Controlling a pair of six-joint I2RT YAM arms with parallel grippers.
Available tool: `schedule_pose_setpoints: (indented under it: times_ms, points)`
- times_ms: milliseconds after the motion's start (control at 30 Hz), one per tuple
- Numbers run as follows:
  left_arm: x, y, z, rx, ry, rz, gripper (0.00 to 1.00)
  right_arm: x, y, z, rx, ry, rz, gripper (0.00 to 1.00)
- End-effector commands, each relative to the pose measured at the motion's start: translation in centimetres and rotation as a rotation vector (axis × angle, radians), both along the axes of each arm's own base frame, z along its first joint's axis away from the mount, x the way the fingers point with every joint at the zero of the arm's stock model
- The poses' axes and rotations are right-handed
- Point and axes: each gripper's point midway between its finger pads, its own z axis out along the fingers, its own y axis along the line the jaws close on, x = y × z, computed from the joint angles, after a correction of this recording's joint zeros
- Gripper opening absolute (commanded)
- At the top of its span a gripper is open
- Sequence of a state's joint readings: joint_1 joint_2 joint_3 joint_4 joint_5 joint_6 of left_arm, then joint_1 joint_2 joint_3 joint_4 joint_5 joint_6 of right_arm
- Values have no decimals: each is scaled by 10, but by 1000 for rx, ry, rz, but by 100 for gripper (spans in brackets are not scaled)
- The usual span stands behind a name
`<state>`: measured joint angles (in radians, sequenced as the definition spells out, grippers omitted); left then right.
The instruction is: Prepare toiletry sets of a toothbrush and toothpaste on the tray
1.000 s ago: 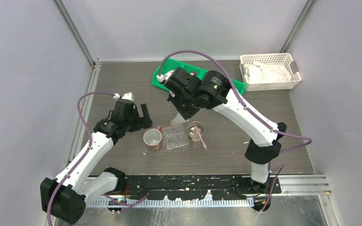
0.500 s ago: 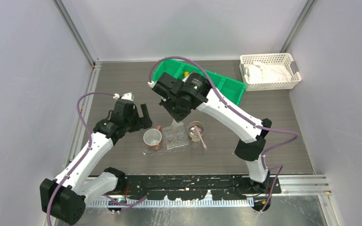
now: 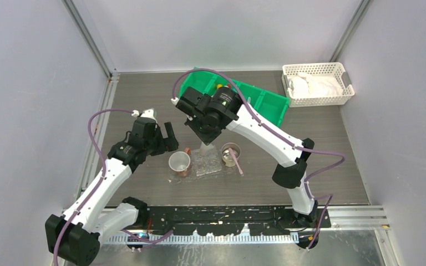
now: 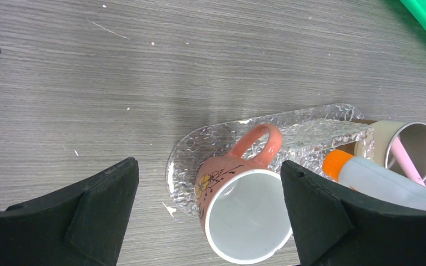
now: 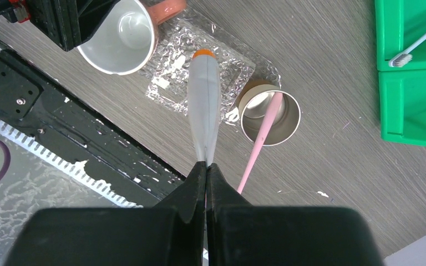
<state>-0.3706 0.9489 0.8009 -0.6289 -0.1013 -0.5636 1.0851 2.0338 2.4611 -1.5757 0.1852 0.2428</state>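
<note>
Top view, low centre of frame: salmon mug (image 3: 179,163) with white inside, upright, handle toward the tray (image 3: 208,165). The clear crinkly tray lies flat on the tabletop (image 3: 144,100), mug at its left edge, overlap unclear. At the tray's right edge is a metal cup (image 3: 231,155) holding a pink toothbrush (image 3: 237,164), which leans out over the rim toward the bottom of the frame.

Left gripper (image 3: 167,137) hangs just left of and above the mug, jaws wide apart, holding nothing; in the left wrist view the mug sits between its fingers.

Right gripper (image 5: 206,166) has its jaws pressed together on the flat crimped tail of a toothpaste (image 5: 204,105) tube, pale with an orange cap. The tube hangs cap-down over the tray's centre; cannot tell if the cap touches.

Further back, upper centre: green bin (image 3: 266,102), partly behind the right arm; the right wrist view shows a white toothbrush (image 5: 419,44) in one compartment. Upper right: white lattice basket (image 3: 316,83) with white stuff inside
</note>
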Motion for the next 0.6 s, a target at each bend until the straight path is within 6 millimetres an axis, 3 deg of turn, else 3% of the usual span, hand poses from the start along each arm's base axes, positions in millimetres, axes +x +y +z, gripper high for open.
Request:
schedule_pose_setpoints:
  times_ms: [0,567]
  points:
    - [3,1,7,-3,-30,-4,100,-4,6,20,80,-13,24,1]
    - [1,2,4,-2,-28,-3,100,-1,17,-1,40,7,43,1]
